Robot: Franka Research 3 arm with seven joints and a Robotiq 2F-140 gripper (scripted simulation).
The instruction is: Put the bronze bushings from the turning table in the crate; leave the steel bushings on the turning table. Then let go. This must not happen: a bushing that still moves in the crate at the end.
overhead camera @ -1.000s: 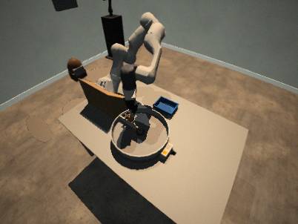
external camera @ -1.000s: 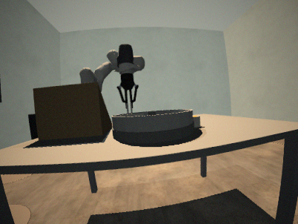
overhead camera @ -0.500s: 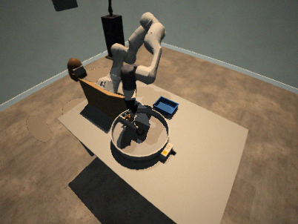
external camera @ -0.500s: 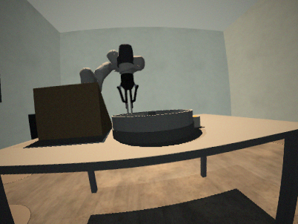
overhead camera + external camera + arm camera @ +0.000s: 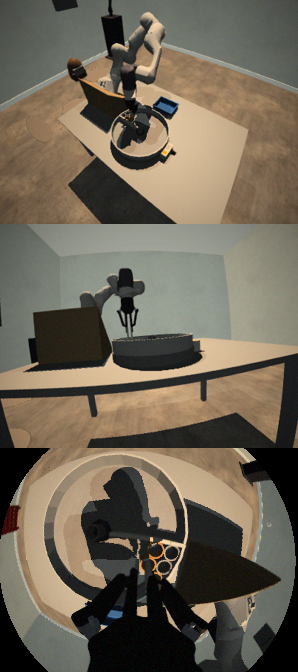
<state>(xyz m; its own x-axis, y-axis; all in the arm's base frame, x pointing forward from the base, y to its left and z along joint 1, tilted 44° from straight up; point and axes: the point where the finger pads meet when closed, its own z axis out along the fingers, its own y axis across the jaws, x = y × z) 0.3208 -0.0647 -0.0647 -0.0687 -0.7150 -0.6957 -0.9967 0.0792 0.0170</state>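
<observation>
The turning table (image 5: pixel 140 154) (image 5: pixel 152 348) (image 5: pixel 50 538) is a round pan with a raised rim. Several bushings stand close together in a corner by its rim, beside a dark bar. An orange-bronze bushing (image 5: pixel 163 554) and a pale steel bushing (image 5: pixel 164 574) show there in the wrist view; other bronze rings are partly hidden by the fingers. My gripper (image 5: pixel 131 112) (image 5: pixel 129 334) (image 5: pixel 142 565) points down over the bronze ones, its fingers narrowly apart, with nothing seen between them. The blue crate (image 5: pixel 161 110) (image 5: pixel 111 618) stands behind the turning table; I see nothing in it.
A tall brown panel (image 5: pixel 101 97) (image 5: pixel 68 337) (image 5: pixel 225 573) stands right beside the turning table, near the bushings. A hub (image 5: pixel 140 131) (image 5: pixel 97 530) rises in the pan's middle. A small box (image 5: pixel 167 151) (image 5: pixel 196 345) with an orange top sits at the pan's outer side.
</observation>
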